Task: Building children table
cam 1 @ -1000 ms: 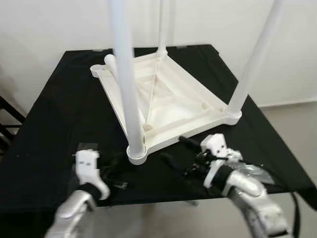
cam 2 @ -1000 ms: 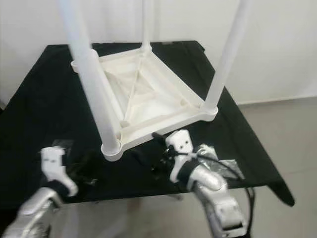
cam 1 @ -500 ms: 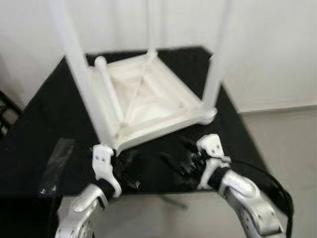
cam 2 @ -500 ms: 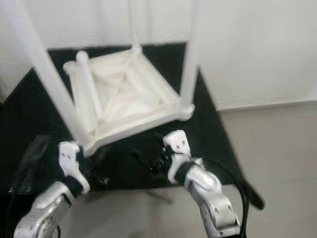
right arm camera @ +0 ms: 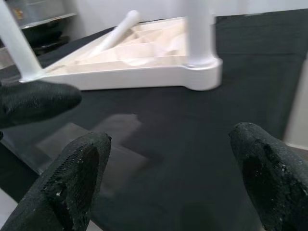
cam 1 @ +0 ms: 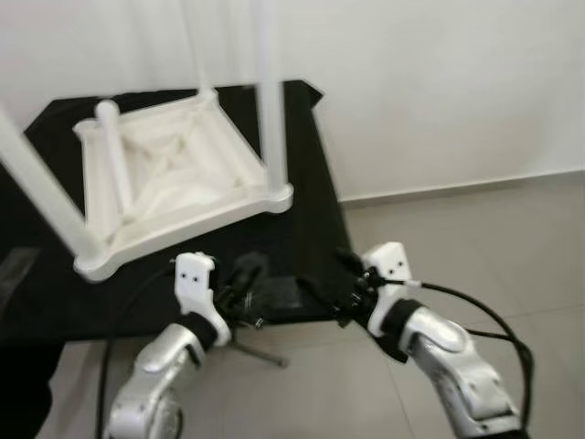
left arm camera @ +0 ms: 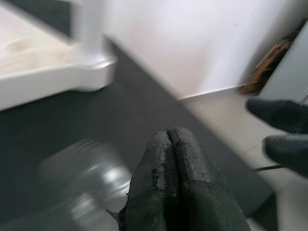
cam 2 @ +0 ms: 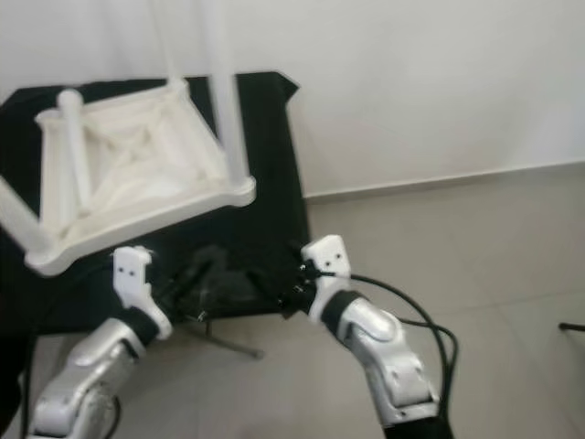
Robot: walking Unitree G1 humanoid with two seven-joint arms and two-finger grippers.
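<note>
A white children's table (cam 1: 174,183) lies upside down on a black-covered table (cam 1: 306,174). Three legs stand up from its corners, the nearest ones at the front left (cam 1: 37,197) and front right (cam 1: 267,101). A loose white leg (cam 1: 114,160) lies across its underside. My left gripper (cam 1: 242,282) hovers at the black table's front edge, its fingers (left arm camera: 168,183) pressed together with nothing between them. My right gripper (cam 1: 327,277) is beside it near the front right corner, open and empty, its fingers (right arm camera: 72,178) wide apart and facing the white table's corner socket (right arm camera: 202,72).
A shiny clear plastic sheet (left arm camera: 91,173) lies on the black cloth in front of the grippers. Grey tiled floor (cam 1: 475,229) spreads to the right, below a white wall (cam 1: 439,82). A metal stand foot (cam 1: 258,349) shows under the table. A black cable (cam 1: 494,320) loops off my right arm.
The whole view has swung to the right, so the table now sits at the left and the floor has come in. Both grippers have moved to the right.
</note>
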